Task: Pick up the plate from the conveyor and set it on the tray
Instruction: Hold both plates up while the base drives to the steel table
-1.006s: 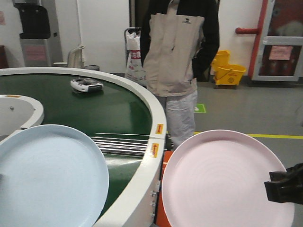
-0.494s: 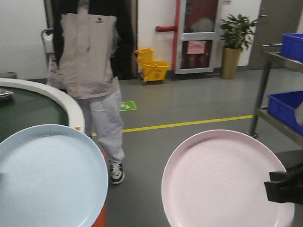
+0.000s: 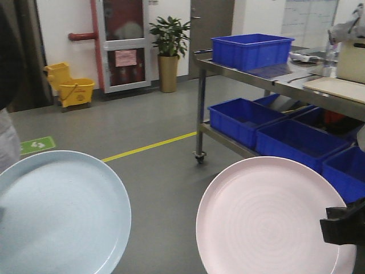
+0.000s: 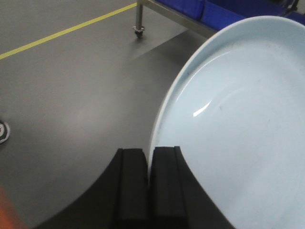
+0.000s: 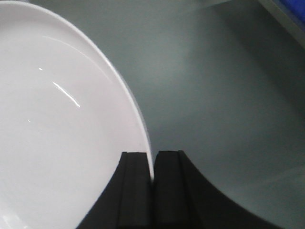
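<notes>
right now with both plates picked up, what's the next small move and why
Probably swing the base right toward the steel table. The left gripper pinches the blue plate by its rim and the right gripper the pink plate, so grasping is done, while the tray lies on that table at the front view's far right, likely beyond reach.

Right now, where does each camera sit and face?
Front: on robot's body, facing forward at steel rack of blue plastic crates; right gripper shows lower right.
Left wrist: behind left gripper, looking down at floor; fingers pinch rim of pale blue round plate.
Right wrist: behind right gripper, likewise; fingers pinch rim of pale pink round plate.
Shared: front view sees both plates too.
</notes>
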Motion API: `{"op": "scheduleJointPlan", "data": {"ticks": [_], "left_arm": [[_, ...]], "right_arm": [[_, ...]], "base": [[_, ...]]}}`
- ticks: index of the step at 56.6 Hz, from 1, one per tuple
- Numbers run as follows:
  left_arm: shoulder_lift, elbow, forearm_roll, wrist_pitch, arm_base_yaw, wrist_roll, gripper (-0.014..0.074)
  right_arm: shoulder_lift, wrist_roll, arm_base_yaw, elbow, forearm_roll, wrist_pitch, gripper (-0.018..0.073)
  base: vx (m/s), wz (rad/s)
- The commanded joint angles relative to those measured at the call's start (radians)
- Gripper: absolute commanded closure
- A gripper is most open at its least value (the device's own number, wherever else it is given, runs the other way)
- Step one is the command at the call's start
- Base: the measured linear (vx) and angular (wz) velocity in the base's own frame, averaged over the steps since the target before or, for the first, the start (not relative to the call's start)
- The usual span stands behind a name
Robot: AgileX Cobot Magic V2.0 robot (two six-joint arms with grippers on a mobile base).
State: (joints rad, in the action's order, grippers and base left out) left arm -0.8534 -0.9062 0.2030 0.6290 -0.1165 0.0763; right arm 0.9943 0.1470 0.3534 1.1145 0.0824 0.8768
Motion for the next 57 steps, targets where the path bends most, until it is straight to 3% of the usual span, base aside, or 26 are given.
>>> {"op": "scheduleJointPlan", "data": {"ticks": [1, 28, 57], "left_arm": [[0.012, -0.029, 0.021, -0.082, -0.006, -0.008, 0.0602], [0.012, -0.029, 0.021, -0.077, -0.006, -0.008, 0.0602], [0.012, -0.029, 0.021, -0.076, -0.006, -0.008, 0.0602]], "right_arm": [[-0.013, -0.005, -0.003, 0.026, 0.009, -0.069, 0.0568], [-0.013, -0.005, -0.003, 0.026, 0.009, -0.069, 0.0568], [-0.013, -0.005, -0.003, 0.026, 0.009, -0.069, 0.0568]], "base": [[0.24, -0.62], [0.32, -0.42], [0.49, 0.02]]}}
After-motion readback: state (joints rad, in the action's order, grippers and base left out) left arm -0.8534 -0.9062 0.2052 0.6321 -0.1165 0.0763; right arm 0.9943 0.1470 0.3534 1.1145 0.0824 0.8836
